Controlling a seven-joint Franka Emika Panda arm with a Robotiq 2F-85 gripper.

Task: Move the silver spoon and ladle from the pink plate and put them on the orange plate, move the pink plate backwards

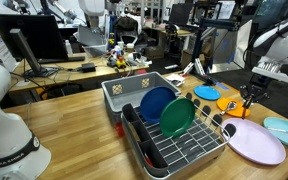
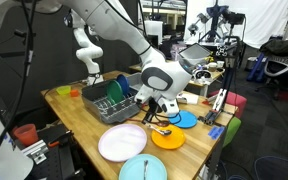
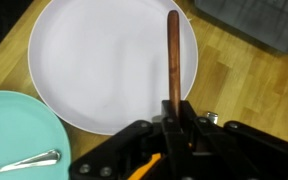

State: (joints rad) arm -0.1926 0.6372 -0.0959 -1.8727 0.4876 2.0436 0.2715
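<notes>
Wrist view: the gripper (image 3: 174, 128) has its jaws clenched on a slim brown handle (image 3: 173, 60), which projects straight out over the rim of the pink plate (image 3: 94, 60). The working end of this utensil is hidden by the gripper body and cannot be identified. The visible surface of the pink plate is bare. Just beside it sits a light-blue plate (image 3: 9, 125) carrying a silver utensil (image 3: 24, 161). Only part of it shows, so spoon or ladle cannot be told. In an exterior view the orange plate (image 2: 176, 142) lies near the pink plate, with the gripper hanging close to it.

Handling, as a judgement:
- Silver utensil: probably stiff, light and polished, therefore slippery. It lies flat with little clearance. Take hold across the handle near its midpoint, jaws square to it.
- Pink plate: appears rigid, light and smooth, and too wide to span. Take it at the rim, or push at its edge. Expect it to slide readily on the wooden table (image 3: 234, 90).
</notes>
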